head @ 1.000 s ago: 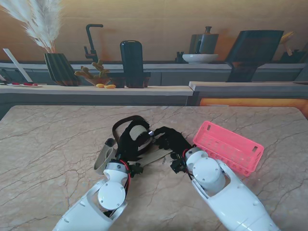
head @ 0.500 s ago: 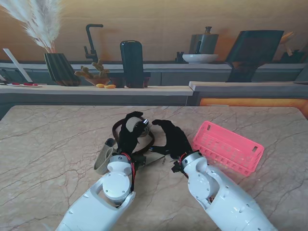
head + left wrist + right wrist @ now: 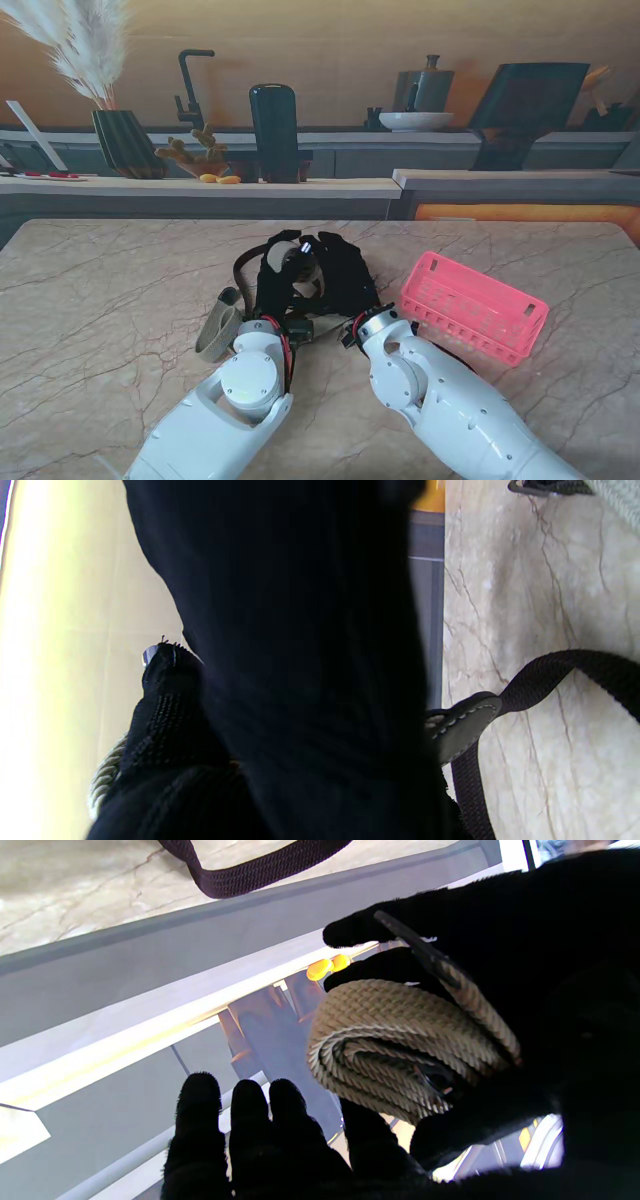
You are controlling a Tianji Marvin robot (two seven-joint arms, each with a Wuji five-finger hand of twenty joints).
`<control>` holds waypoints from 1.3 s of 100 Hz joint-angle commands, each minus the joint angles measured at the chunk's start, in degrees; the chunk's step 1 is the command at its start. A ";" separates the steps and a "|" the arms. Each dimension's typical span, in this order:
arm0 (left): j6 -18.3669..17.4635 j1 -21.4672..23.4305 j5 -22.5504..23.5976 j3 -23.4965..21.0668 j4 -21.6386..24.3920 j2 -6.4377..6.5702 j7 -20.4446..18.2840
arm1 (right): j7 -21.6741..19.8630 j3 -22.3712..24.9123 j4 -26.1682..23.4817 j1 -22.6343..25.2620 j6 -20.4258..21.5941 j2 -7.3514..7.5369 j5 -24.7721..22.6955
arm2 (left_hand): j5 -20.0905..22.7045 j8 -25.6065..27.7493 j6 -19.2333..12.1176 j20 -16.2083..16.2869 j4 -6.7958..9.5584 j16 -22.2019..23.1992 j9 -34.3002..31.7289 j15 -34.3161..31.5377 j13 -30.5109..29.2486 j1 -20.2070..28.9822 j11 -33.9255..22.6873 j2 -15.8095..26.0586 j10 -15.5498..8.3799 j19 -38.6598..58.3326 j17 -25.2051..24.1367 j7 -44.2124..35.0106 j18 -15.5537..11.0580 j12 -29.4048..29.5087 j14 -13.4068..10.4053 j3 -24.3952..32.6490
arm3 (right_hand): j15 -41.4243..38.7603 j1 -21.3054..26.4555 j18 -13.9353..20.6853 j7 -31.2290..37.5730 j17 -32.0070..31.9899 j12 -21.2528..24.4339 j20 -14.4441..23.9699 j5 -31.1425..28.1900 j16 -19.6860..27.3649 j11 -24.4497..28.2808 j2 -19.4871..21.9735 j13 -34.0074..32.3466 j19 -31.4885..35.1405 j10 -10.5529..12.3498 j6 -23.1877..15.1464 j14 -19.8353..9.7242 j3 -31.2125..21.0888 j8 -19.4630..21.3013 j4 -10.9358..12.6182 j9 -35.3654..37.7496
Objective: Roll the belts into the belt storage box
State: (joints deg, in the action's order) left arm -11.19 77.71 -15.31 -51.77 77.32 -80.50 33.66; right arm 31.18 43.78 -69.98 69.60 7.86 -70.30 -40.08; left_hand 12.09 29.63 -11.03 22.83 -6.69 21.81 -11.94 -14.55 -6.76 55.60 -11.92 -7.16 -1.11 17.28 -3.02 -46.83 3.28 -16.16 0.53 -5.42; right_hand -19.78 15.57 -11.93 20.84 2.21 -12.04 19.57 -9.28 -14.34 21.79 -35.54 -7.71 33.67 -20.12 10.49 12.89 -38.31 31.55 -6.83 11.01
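The left hand (image 3: 278, 285) is gripping the coil (image 3: 400, 1050) of tan woven belt, fingers wrapped round its outside, lifted off the table (image 3: 110, 290) near the middle; the right hand (image 3: 345, 275) is at the coil too, with its fingers (image 3: 240, 1120) and thumb around the right side. The coil is looking light and soft, the weave rough enough to grip (though springy, I judge, and ready to unwind if the outer turn is let go), so the best hold is probably across the flat sides, pinning the loose end. A dark belt (image 3: 550, 670) is lying looped on the table under and beyond the hands, limp and likely to snag a finger. A short strap (image 3: 217, 325) is lying to the left. The pink box (image 3: 475, 305) is sitting to the right, near the right arm, open top showing, with bare table around it and room to swing across.
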 commanded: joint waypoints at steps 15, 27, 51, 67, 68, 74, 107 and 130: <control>0.44 0.27 -2.76 1.08 1.95 -1.57 0.44 | 2.41 -1.53 1.82 -2.10 -0.66 -0.89 -1.70 | -0.68 -1.02 -3.76 3.73 0.41 0.94 1.99 1.74 1.03 0.82 3.11 20.09 -3.57 -3.46 -0.16 0.13 -3.10 -2.13 -3.02 1.12 | -6.08 2.61 -1.39 -0.95 -0.96 -1.85 -0.13 -1.18 -2.18 4.50 0.27 0.65 9.29 -0.98 1.36 0.66 0.25 3.92 4.01 -1.56; 1.10 1.11 -6.01 1.10 3.70 -1.52 -0.09 | 3.43 -2.49 3.43 -3.15 -0.91 -1.03 -2.49 | -0.95 -1.25 -3.61 4.27 0.40 1.15 2.16 1.93 1.12 0.84 3.32 20.15 -3.78 -3.67 -0.20 -0.13 -3.24 -2.71 -3.06 1.10 | -9.68 7.50 -1.26 0.73 0.07 -4.22 -0.44 -2.22 -4.40 11.03 2.41 -3.06 15.81 -1.12 1.40 0.31 3.43 5.50 4.62 -1.74; 2.42 2.04 -9.75 1.36 5.20 -1.51 -0.91 | 5.89 -3.70 5.76 -4.49 -1.25 -1.81 -2.58 | -1.36 -1.66 -2.96 5.43 0.44 1.63 2.15 1.76 1.06 1.19 3.51 20.06 -3.86 -3.22 0.12 -0.58 -3.15 -3.43 -2.85 1.20 | -19.45 8.06 -0.52 13.10 3.94 -9.41 -0.13 -2.00 -10.57 27.01 9.64 -11.68 26.50 -1.67 0.85 -1.60 -7.55 4.17 2.98 -2.19; 3.51 1.97 -10.45 1.60 4.99 -1.72 -0.82 | 7.24 -3.43 5.91 -4.39 -0.78 -2.12 -2.38 | -1.41 -1.93 -2.30 6.31 0.49 2.05 1.95 1.43 0.97 1.59 3.36 19.73 -3.73 -2.35 0.36 -0.97 -2.67 -3.92 -2.24 1.23 | -26.04 14.97 -0.07 25.68 10.41 -11.28 1.75 -6.45 -13.01 31.20 16.53 -21.31 32.40 1.06 -3.07 -3.11 -6.47 0.19 2.20 7.70; 3.53 2.01 -10.57 1.60 5.04 -1.72 -0.83 | 7.29 -3.39 5.87 -4.36 -0.77 -2.12 -2.40 | -1.38 -1.94 -2.29 6.36 0.49 2.08 1.94 1.39 0.96 1.61 3.33 19.70 -3.72 -2.28 0.37 -1.00 -2.67 -3.95 -2.25 1.22 | -26.27 15.19 -0.06 26.05 10.82 -11.36 1.84 -6.84 -13.08 31.31 16.60 -21.86 32.59 1.19 -3.28 -3.15 -6.58 0.07 2.19 8.31; 3.66 2.24 -11.13 1.55 5.42 -1.65 -0.98 | 7.56 -3.03 5.58 -4.13 -0.69 -2.07 -2.51 | -1.22 -1.99 -2.14 6.70 0.49 2.27 1.74 1.13 0.86 1.72 3.07 19.51 -3.76 -1.76 0.55 -1.25 -2.61 -4.14 -2.21 1.20 | -28.27 15.98 0.08 28.90 13.29 -12.02 2.47 -9.43 -13.86 32.19 16.82 -25.17 33.93 2.44 -5.11 -3.69 -7.32 -0.78 2.01 12.35; 3.87 2.47 -8.78 1.51 5.10 -1.14 -2.06 | 7.08 0.61 1.46 -1.14 -0.47 -1.82 -1.07 | -4.50 -1.48 5.82 5.62 4.91 2.42 2.49 -1.02 0.80 -9.71 3.53 7.06 0.48 5.06 0.55 6.44 -1.07 -3.67 0.09 4.32 | -37.04 26.63 1.35 44.70 28.85 -11.26 3.38 -33.23 -19.85 29.36 11.32 -48.03 39.33 11.68 -20.21 -7.28 -8.57 -19.82 -6.13 46.67; 1.55 1.78 -1.57 1.90 2.52 -0.66 -2.39 | 4.76 5.61 -3.50 1.98 -1.23 0.02 -2.77 | -4.15 -6.89 9.58 3.59 6.09 1.93 3.74 -0.05 1.29 -16.10 5.74 -4.19 3.38 5.53 0.32 19.29 0.81 -4.45 2.25 5.86 | -37.37 26.47 1.01 42.77 30.00 -10.54 3.62 -36.73 -21.37 28.02 7.98 -49.89 39.39 10.38 -18.81 -5.82 -11.91 -20.01 -6.44 49.56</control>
State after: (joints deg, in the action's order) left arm -9.18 79.12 -17.73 -50.09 80.93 -81.32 31.72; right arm 35.74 48.49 -71.65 71.49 6.45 -71.11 -42.06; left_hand 7.84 23.62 -1.53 27.04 -3.07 24.00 -9.38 -14.72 -6.34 40.64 -7.78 -10.07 1.92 21.60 -3.09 -30.54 4.16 -20.04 2.50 -0.26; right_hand -56.01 31.98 -12.07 55.87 32.05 -23.28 22.17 -37.28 -34.53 48.09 -37.10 -56.69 71.06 -12.25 2.41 8.60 -36.31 12.18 -11.92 56.48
